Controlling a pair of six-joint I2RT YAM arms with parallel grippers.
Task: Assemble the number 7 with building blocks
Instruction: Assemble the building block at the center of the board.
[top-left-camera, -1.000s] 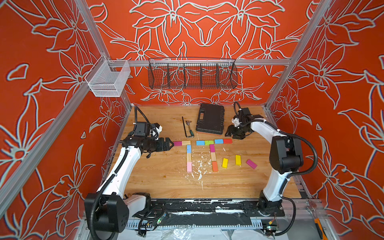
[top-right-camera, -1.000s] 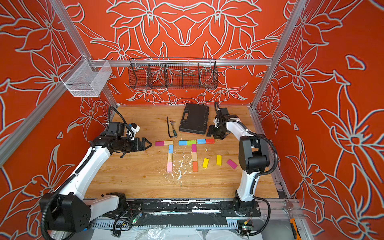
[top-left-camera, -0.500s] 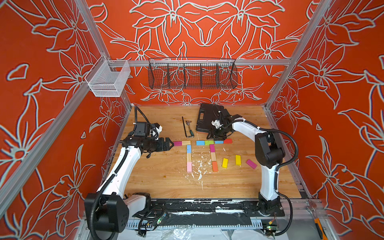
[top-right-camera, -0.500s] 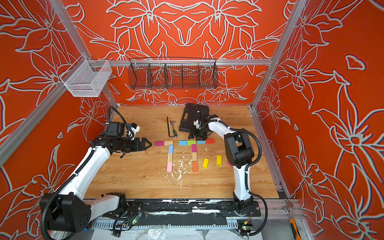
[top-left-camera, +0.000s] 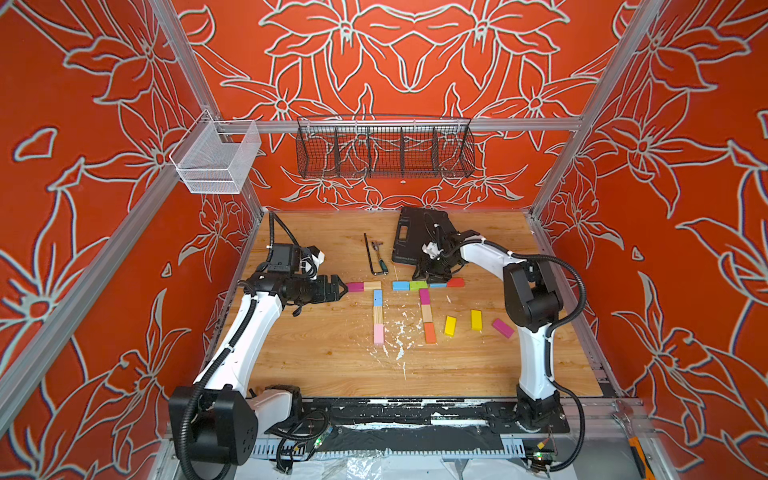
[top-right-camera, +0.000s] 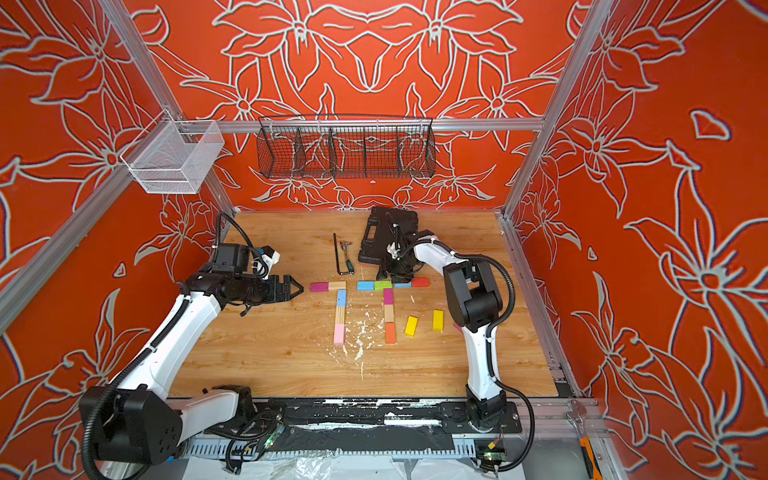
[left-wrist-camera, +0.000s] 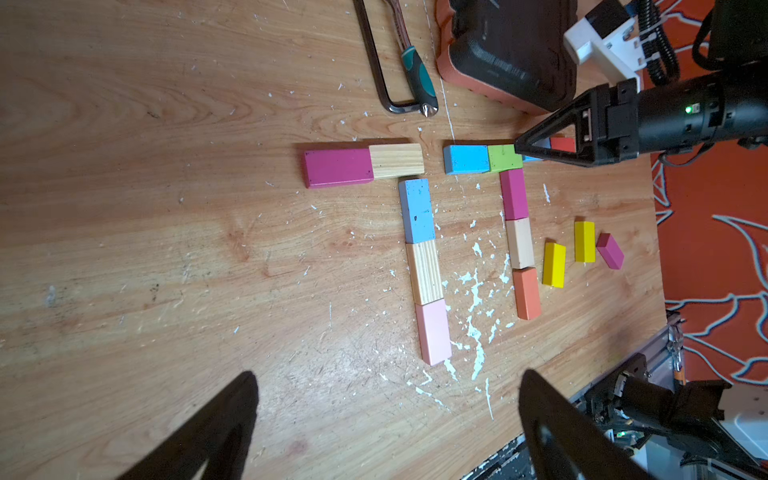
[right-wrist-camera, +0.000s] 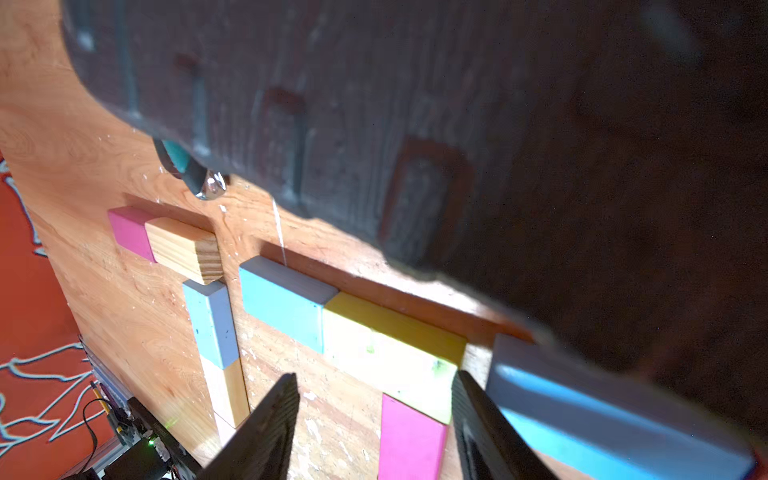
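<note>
The number 7 lies flat left of centre: magenta (top-left-camera: 355, 286) and wood blocks across, then blue (top-left-camera: 377, 298), wood and pink (top-left-camera: 378, 334) down. Beside it a row of blue (top-left-camera: 400, 285), green (top-left-camera: 418, 285), blue and red (top-left-camera: 456, 282) blocks tops a magenta, wood and orange (top-left-camera: 430, 332) column. My right gripper (top-left-camera: 430, 276) (right-wrist-camera: 374, 395) hangs open low over the green block (right-wrist-camera: 390, 357) and holds nothing. My left gripper (top-left-camera: 344, 289) (left-wrist-camera: 386, 415) stands open and empty just left of the magenta block (left-wrist-camera: 336, 167).
Two yellow blocks (top-left-camera: 450, 325) (top-left-camera: 476, 320) and a magenta one (top-left-camera: 503, 328) lie loose at the right. A black case (top-left-camera: 415, 241) sits right behind the right gripper, with a hex key (top-left-camera: 370, 257) and a small tool (top-left-camera: 381, 262) to its left. White flecks dot the wooden table (top-left-camera: 332, 361).
My right arm has swung left along the block row, from its red end to over the green block in front of the case. The left arm has not moved.
</note>
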